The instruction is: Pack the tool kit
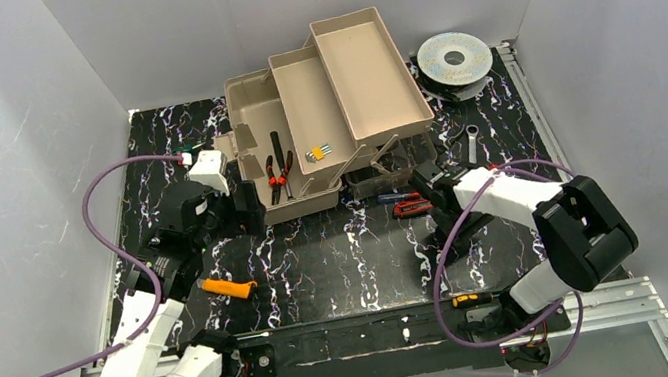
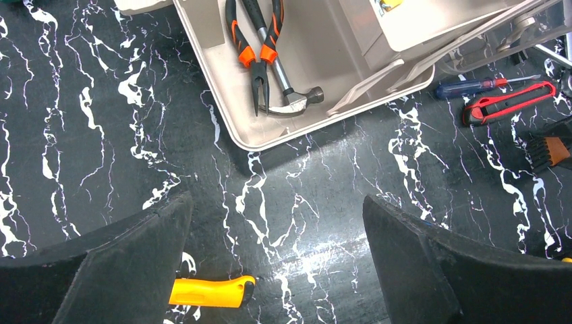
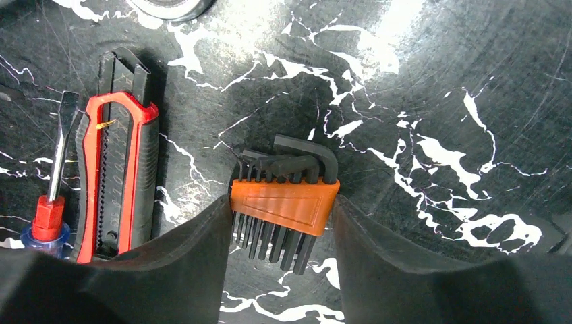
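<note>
The taupe toolbox [image 1: 247, 101] stands open at the back of the mat, with its beige trays [image 1: 370, 71] folded out to the right. Orange-handled pliers [image 2: 253, 50] and a hammer [image 2: 291, 101] lie in its base. My left gripper [image 2: 275, 206] is open and empty above the mat, just in front of the box's left corner [image 1: 243, 215]. My right gripper [image 3: 282, 206] is shut on the orange hex key set [image 3: 283, 202], low over the mat at the box's right front [image 1: 427, 184]. A red utility knife [image 3: 115, 182] and a screwdriver [image 3: 50, 196] lie just left of it.
A yellow-handled tool [image 1: 229, 287] lies on the mat near the left arm and shows in the left wrist view [image 2: 209, 291]. A silver wrench [image 1: 472, 141] lies right of the box. A silver wire spool [image 1: 454, 58] sits at the back right. A yellow-black tool [image 1: 466, 300] lies near the right base.
</note>
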### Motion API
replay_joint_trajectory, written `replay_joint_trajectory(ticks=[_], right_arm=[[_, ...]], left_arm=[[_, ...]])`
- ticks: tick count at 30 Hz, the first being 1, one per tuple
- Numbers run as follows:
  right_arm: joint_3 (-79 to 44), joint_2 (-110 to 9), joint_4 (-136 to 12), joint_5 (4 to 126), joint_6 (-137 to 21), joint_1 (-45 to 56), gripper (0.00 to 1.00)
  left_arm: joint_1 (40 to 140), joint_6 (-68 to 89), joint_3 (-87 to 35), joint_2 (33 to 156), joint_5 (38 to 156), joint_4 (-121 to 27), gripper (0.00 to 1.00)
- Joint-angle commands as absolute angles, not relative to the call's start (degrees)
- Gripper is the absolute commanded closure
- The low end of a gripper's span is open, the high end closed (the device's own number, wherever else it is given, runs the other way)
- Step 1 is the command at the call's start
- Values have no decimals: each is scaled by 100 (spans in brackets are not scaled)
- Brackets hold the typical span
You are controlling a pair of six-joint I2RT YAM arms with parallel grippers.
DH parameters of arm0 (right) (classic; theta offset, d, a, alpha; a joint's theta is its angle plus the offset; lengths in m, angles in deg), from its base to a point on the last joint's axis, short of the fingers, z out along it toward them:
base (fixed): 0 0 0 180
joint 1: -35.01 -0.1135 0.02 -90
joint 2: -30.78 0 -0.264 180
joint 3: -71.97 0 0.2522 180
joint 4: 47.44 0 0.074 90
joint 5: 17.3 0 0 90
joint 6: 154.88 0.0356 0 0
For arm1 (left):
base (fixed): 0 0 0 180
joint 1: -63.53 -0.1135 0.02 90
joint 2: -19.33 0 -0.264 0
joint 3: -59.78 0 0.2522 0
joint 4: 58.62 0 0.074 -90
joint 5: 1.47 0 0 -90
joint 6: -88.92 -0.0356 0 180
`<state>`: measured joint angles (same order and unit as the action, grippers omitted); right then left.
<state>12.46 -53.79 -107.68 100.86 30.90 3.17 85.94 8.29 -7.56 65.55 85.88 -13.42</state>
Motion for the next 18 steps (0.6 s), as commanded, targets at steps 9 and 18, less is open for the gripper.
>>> replay_joint_trajectory(ticks=[9,18], right_arm=[[1456,-4398,-11207,10585,3563,378,57],[344,-2826,-10815,11097,1654,380,63]], left_arm=[[8631,746,-704,6449,8527,-1368,2],[8630,745,-704,6437,8546,-1383,2]])
